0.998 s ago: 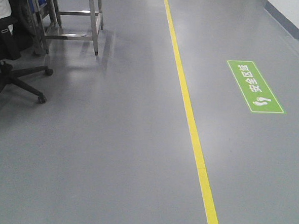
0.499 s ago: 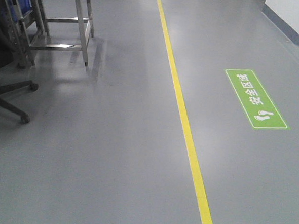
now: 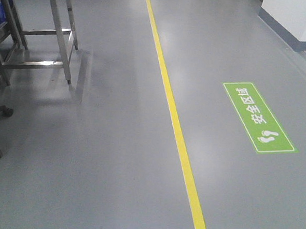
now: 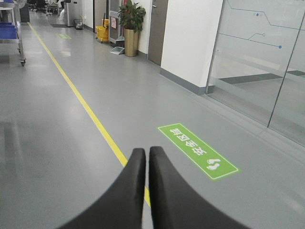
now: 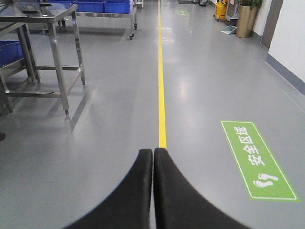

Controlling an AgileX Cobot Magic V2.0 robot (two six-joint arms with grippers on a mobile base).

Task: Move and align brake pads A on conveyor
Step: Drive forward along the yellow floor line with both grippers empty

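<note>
Pointing at grey floor (image 3: 87, 167) | left end effector (image 4: 147, 152) together | right end effector (image 5: 153, 152) together

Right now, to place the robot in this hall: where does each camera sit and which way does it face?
Front view: on the robot's front, tilted down at the floor and a steel table; no robot part shows.
Left wrist view: behind the shut left hand, facing forward toward a potted plant.
Right wrist view: behind the shut right hand, facing forward along the yellow line, steel table at left.
Shared: all three show the yellow line and green floor sign.
</note>
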